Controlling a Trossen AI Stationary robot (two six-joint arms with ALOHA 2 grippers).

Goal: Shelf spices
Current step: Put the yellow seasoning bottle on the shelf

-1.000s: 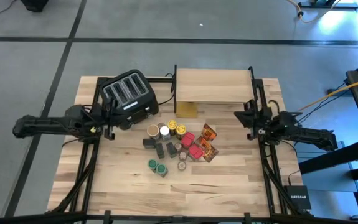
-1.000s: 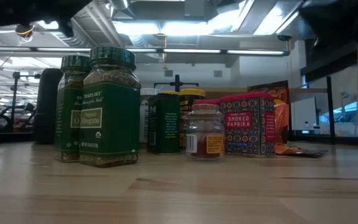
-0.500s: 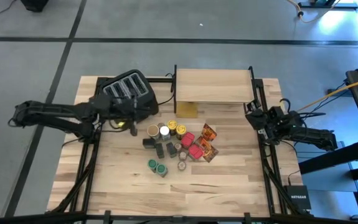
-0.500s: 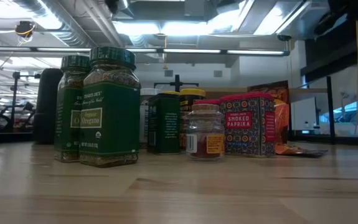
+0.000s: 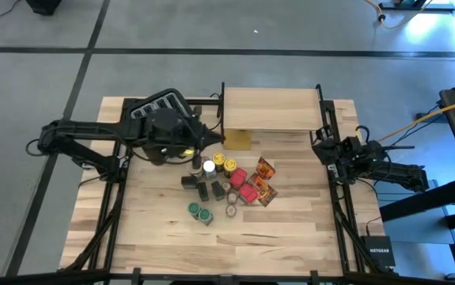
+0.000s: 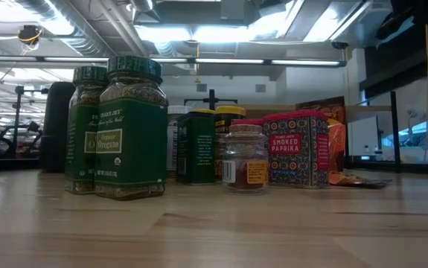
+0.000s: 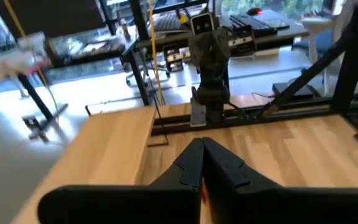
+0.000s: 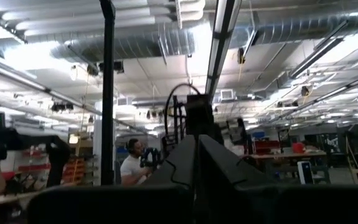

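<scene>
While the spices (image 5: 223,188) sit bunched mid-bench, the left arm reaches in with nothing held
Every jar, tin and foil packet is down on the bench (image 5: 290,226) in one loose cluster, just in front of the shelf (image 5: 271,109), whose plank top carries no spice yet, so the job looks barely begun; the left gripper (image 5: 198,152) hangs over the back edge of that cluster, beside the toaster (image 5: 154,107), fingers (image 7: 194,163) pressed together and empty, which reads as an approach, and they would need to part before taking a jar; over at the bench's right edge the right gripper (image 5: 320,149) waits well clear of the pile, fingers (image 8: 194,160) closed on nothing, probably leaving room
</scene>
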